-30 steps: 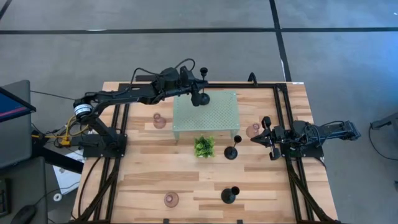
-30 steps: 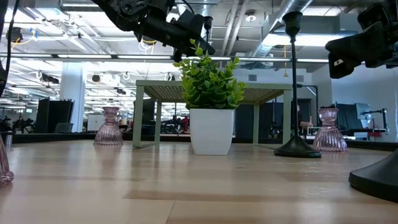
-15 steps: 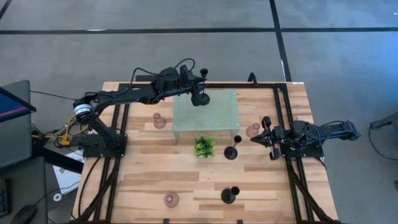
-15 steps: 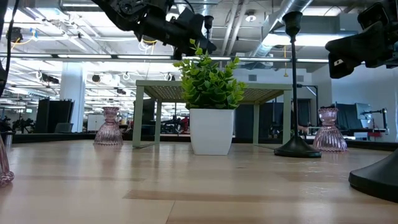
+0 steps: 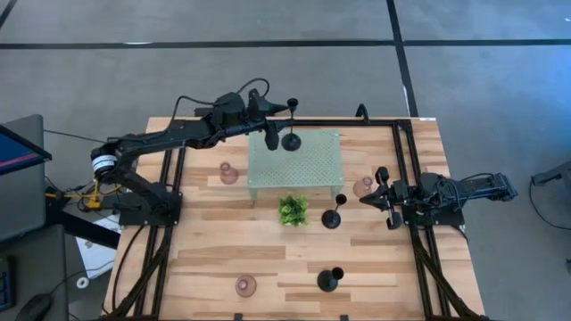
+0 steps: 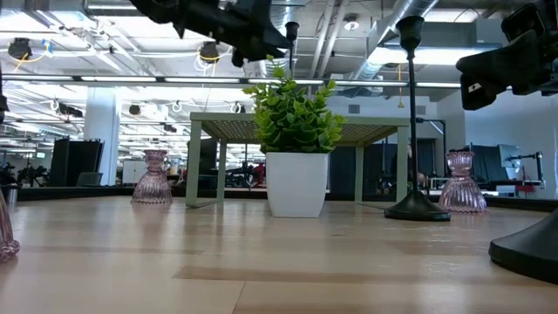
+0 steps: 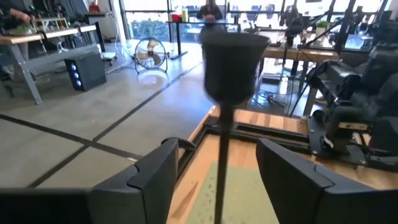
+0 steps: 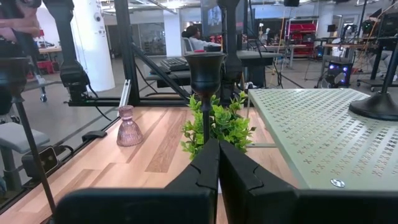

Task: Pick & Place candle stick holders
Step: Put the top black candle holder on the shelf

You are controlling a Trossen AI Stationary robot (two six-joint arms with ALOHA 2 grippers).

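A black candle stick holder [image 5: 291, 140] stands upright by its round base on the mint-green perforated stand [image 5: 299, 165], near the stand's far edge. My left gripper [image 5: 271, 127] is open just to its left. In the left wrist view the holder's thin stem [image 7: 221, 163] rises between the two spread fingers [image 7: 149, 177], apart from both. My right gripper [image 5: 366, 201] is shut and waits at the right side, beside a pinkish glass holder [image 5: 363, 187]. Two more black holders [image 5: 332, 217] [image 5: 328, 280] and two more pinkish ones [image 5: 229, 173] [image 5: 244, 285] stand on the table.
A small green plant in a white pot [image 5: 293, 210] stands just near of the stand, left of a black holder. Black frame rails [image 5: 403, 160] run along the table's left, right and far sides. A pinkish glass holder stands near the table's front edge, left of centre.
My left gripper has opened and let go of the black holder's stem, then drawn back a little toward the table's left and far edge. The holder stays upright on the stand.
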